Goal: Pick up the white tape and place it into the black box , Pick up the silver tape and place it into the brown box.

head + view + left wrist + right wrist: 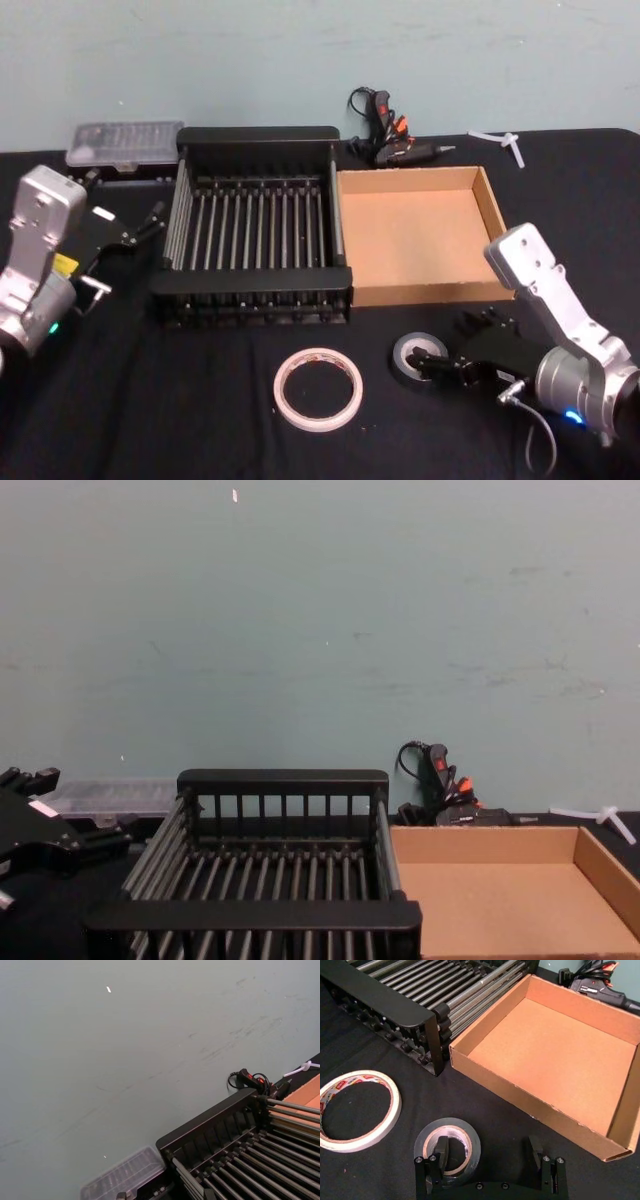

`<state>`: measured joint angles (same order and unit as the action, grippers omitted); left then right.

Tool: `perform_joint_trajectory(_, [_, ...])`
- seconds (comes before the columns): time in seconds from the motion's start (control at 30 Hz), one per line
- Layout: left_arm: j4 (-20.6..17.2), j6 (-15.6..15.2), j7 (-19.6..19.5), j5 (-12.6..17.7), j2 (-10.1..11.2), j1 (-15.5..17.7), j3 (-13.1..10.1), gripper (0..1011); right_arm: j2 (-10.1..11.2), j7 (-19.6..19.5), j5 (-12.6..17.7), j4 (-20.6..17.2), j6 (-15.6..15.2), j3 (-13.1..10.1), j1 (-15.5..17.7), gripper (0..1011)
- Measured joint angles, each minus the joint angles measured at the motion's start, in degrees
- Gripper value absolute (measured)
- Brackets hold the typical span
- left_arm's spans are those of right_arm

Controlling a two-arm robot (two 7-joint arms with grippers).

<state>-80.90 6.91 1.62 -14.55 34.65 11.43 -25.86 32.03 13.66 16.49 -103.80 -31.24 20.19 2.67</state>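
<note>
On the black desk (150, 420), in front of the brown box (415, 232), lies the silver tape (418, 356): a small, thick grey roll with a pale core, flat on its side; the right gripper (489, 1152) sits low just beside it with its jaws spread wide, one finger over the roll's core and the other clear of the roll, holding nothing; the white tape (318, 388), a wider thin ring with red print inside, lies flat near the silver roll and in front of the black box (255, 225); the left gripper (152, 220) hangs beside the black box, and it is open.
</note>
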Motion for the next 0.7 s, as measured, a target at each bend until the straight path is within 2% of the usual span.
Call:
perform_joint_trajectory(0.23, [0.0,0.0,0.0,0.0,0.0,0.0,0.0,1001,-0.9,0.4,-0.7,0.4,-0.2,-0.4,0.0,1002])
perform_joint_trajectory(0.57, [0.0,0.0,0.0,0.0,0.0,0.0,0.0,1001,-0.8,0.4,-0.7,0.4,-0.2,-0.4,0.1,1002])
perform_joint_trajectory(0.7, [0.0,0.0,0.0,0.0,0.0,0.0,0.0,1001,-0.8,0.4,-0.6,0.4,-0.2,-0.4,0.1,930])
